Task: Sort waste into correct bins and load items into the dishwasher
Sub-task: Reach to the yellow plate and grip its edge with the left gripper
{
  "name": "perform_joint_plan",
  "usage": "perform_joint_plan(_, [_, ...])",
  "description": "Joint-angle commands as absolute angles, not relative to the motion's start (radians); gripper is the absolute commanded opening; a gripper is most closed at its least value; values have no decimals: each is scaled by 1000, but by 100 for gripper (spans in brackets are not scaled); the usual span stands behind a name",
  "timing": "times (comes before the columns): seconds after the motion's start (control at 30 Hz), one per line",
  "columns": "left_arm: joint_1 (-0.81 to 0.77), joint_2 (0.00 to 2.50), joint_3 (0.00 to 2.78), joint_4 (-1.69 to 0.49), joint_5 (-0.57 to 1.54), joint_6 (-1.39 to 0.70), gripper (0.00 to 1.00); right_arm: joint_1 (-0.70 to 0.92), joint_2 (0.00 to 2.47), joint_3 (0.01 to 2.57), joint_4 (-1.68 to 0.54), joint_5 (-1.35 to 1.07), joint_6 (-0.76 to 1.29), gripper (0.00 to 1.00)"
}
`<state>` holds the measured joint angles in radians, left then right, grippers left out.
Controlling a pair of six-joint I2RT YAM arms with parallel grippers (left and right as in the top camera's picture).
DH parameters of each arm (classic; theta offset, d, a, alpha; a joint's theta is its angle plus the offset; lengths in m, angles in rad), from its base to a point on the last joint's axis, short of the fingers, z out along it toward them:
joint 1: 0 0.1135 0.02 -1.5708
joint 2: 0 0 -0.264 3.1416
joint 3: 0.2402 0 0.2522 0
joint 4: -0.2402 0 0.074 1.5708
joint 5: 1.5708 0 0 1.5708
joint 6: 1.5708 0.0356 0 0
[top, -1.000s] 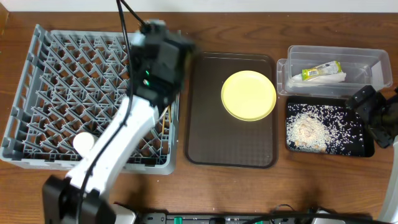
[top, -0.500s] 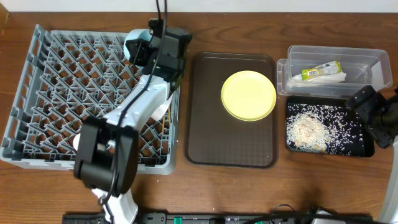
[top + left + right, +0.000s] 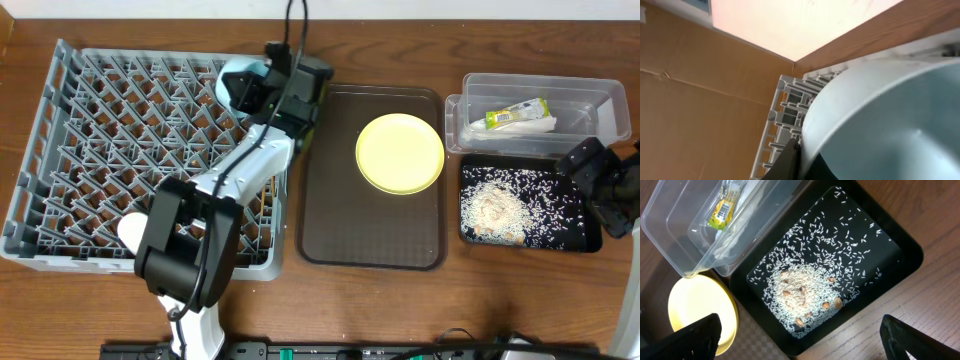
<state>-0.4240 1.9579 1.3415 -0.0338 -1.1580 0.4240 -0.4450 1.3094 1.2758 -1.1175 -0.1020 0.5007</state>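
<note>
left gripper (image 3: 262,92): pressed together on the rim of the light-blue bowl (image 3: 238,80); two dark fingers show, one on each side of the rim, in the wrist view
light-blue bowl: carried tipped off level over the far right corner of the dish rack (image 3: 100,150), close to the brown tray (image 3: 330,230); whether it touches the pegs cannot be told
how the bowl handles: judged stiff, smooth and light, so it may slip or swing in a rim pinch; the rim is the one thin place to take hold, and it wants a gentle lowering between pegs
right gripper (image 3: 800,325): spread wide, holding nothing, above the black tray (image 3: 900,255)
yellow plate (image 3: 400,152): flat on the brown tray, not yet loaded; thin and rigid, probably best taken at its edge
white cup (image 3: 133,228): in the near side of the rack
waste: snack wrapper (image 3: 515,115) and napkin (image 3: 530,126) in the clear tub (image 3: 600,95); rice (image 3: 495,210) in the black tray
step in hand: seating the bowl in the rack
</note>
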Motion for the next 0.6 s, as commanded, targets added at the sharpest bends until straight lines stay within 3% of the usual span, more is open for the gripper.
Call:
perform_joint_plan(0.0, [-440,1975,1349,-59,-1169,409,8,-451,1298,1280,-1118,-105,496,99])
perform_joint_plan(0.17, [-460,1975,1349,-139,-1172,331,17,-451,1298,1280,-1118,-105,496,99])
perform_joint_plan(0.2, [-465,1975,1349,-155,-1172,318,25,-451,1298,1280,-1118,-105,496,99])
perform_joint_plan(0.27, [-476,1975,1349,-174,-1173,308,31,-451,1298,1280,-1118,-105,496,99])
perform_joint_plan(0.57, [-553,1975,1349,-171,-1224,308,38,-451,1298,1280,-1118,-105,496,99])
